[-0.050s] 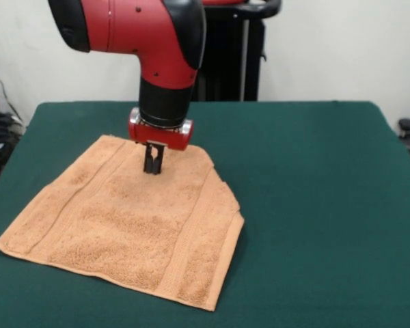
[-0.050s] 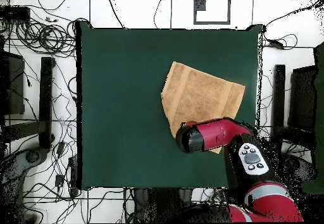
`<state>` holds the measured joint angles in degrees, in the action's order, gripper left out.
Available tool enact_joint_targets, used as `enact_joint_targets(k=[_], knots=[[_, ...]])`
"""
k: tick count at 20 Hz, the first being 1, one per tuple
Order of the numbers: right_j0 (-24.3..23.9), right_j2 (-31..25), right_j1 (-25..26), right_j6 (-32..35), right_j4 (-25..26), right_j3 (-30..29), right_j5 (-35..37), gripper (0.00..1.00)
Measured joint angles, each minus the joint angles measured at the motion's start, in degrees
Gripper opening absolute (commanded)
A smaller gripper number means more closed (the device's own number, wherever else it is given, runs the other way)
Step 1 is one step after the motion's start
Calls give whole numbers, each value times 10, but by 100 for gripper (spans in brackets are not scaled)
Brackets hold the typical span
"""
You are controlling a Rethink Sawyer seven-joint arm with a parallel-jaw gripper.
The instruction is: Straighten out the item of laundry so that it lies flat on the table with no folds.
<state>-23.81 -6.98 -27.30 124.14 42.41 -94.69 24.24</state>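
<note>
Peach towel [image 1: 130,225] lies spread on the green bench [image 1: 314,205], toward its left side in the front view, with one edge folded over on the right. Above its far part the gripper [image 1: 154,166] hangs on the red arm [image 1: 157,41], fingers narrow, tips at the cloth.

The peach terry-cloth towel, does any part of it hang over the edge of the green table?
No, the peach terry-cloth towel lies wholly on the green table, with green top showing around it.
</note>
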Motion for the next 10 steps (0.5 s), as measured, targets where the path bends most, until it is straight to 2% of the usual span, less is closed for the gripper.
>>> enact_joint_targets(k=[10], knots=[[-10, -4, 0, 0, -1, 0, -3, 0]])
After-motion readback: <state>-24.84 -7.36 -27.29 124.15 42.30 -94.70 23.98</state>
